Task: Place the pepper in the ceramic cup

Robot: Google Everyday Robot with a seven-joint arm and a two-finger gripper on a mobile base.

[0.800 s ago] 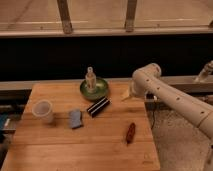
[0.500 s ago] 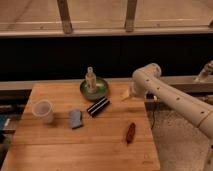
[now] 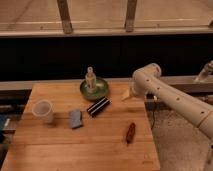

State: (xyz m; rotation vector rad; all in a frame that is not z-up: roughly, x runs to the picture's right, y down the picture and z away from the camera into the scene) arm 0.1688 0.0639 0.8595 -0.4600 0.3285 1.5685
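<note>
The pepper [image 3: 130,133], a slim dark-red chili, lies on the wooden table [image 3: 75,150] near its right edge. At the table's left side the ceramic cup [image 3: 43,111], off-white and handleless, stands upright. My gripper [image 3: 127,94] hangs at the end of the pale arm over the table's back right part, pointing down and to the left. It is behind the pepper and far to the right of the cup. It holds nothing and stands open.
A green bowl [image 3: 95,89] with a pale bottle [image 3: 90,78] in it sits at the back middle. A black ribbed block [image 3: 98,106] and a small blue-grey object [image 3: 75,118] lie between cup and pepper. A dark rail runs behind the table.
</note>
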